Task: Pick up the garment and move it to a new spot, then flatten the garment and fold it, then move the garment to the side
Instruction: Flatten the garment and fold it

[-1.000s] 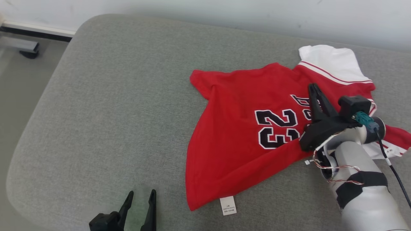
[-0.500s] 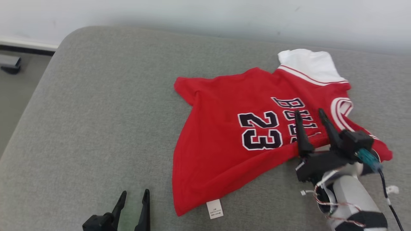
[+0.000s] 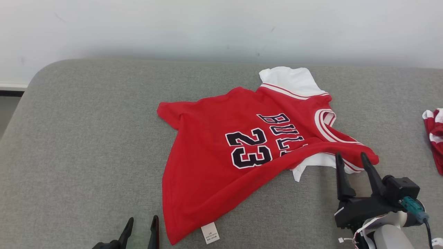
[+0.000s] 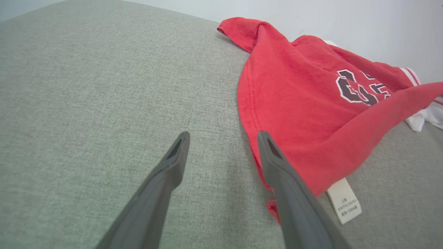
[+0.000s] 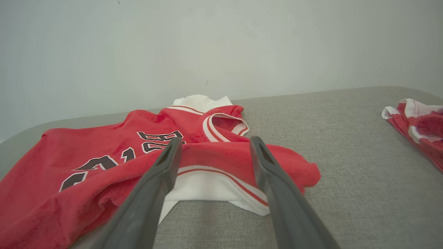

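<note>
Head view: we saw a grey cushion [image 3: 86,138] spanning the frame, with the red jersey [image 3: 214,162] lying rumpled across its centre, one side folded over itself. It looked light, soft and limp to us, likely to sag and bunch when lifted. Our right gripper [image 3: 350,154], lower right, and left gripper [image 3: 143,218], bottom left, both stood parted and empty. We judged the hem corner by the small white label [image 3: 210,233] a good hold.

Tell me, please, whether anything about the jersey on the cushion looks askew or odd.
Yes: the red jersey lies askew on the grey cushion, one edge folded over its lettering, white fabric poking out beneath, and its care label sticking out at the hem.
</note>
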